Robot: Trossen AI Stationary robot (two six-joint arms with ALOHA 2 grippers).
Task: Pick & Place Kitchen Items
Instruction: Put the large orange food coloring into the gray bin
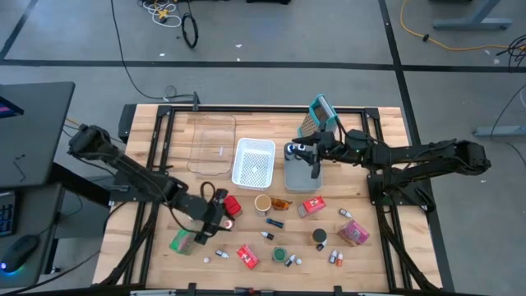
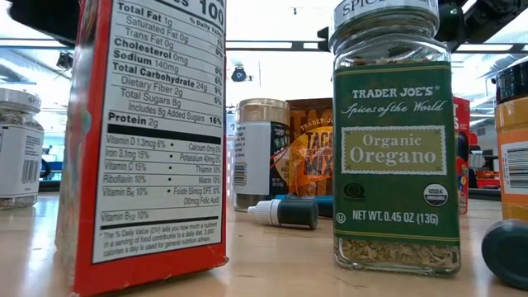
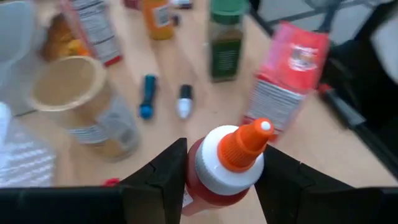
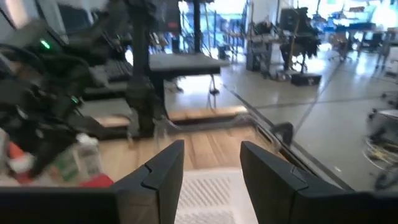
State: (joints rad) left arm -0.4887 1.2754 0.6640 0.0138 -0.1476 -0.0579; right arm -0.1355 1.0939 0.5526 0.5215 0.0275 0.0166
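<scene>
Sauce bottle (image 3: pixel 221 171), red with a white collar and an orange nozzle, sits squarely between the fingers of my left gripper (image 3: pixel 217 180); the two dark fingers press its sides, so I judge I have it gripped, partway closed around its body. Its long axis runs roughly upright, nozzle pointing up and towards my wrist camera. In the high view my left gripper (image 1: pixel 215 215) is toward the bench's front-left part, just beside a red item (image 1: pixel 233 203), and the white basket (image 1: pixel 254 162) lies beyond it toward the back edge, with a clear bin (image 1: pixel 212 141) to its left and a grey bin (image 1: pixel 302 173) to its right. So the move ahead, as I judge it, is a lift and a carry away from the front edge toward those bins, and my left arm is the nearer one for it. My right gripper (image 1: pixel 315 156) hangs over the grey bin near the grater (image 1: pixel 321 113), its fingers (image 4: pixel 163 171) standing apart with nothing between them. Ahead of the bottle stand a tan-lidded jar (image 3: pixel 81 102), a green-capped spice jar (image 3: pixel 225 43) and a red box (image 3: pixel 287 78), with two small bottles (image 3: pixel 184 101) lying flat between them, so I should rise clear before travelling. The bench is pale wood planks, scattered with loose packets and jars along its front half; beyond it is a workshop floor with cables.
</scene>
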